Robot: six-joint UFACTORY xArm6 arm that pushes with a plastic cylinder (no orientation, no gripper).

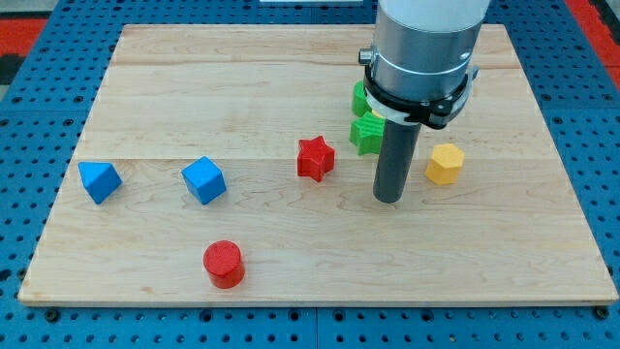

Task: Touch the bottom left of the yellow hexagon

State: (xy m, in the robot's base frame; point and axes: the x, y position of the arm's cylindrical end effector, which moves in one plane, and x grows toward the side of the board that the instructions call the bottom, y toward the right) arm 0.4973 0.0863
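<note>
The yellow hexagon (pixel 445 164) lies on the wooden board (pixel 291 252) at the view's right of centre. My tip (pixel 388 199) rests on the board to the left of the hexagon and a little below it, a short gap apart, not touching. The rod rises from the tip into the grey arm housing (pixel 424 53) above.
A red star (pixel 315 158) lies left of my tip. A green block (pixel 367 135) sits just above the tip, and another green block (pixel 360 97) is partly hidden behind the arm. A blue cube (pixel 203 179), a blue triangular block (pixel 99 180) and a red cylinder (pixel 224 264) lie at the left.
</note>
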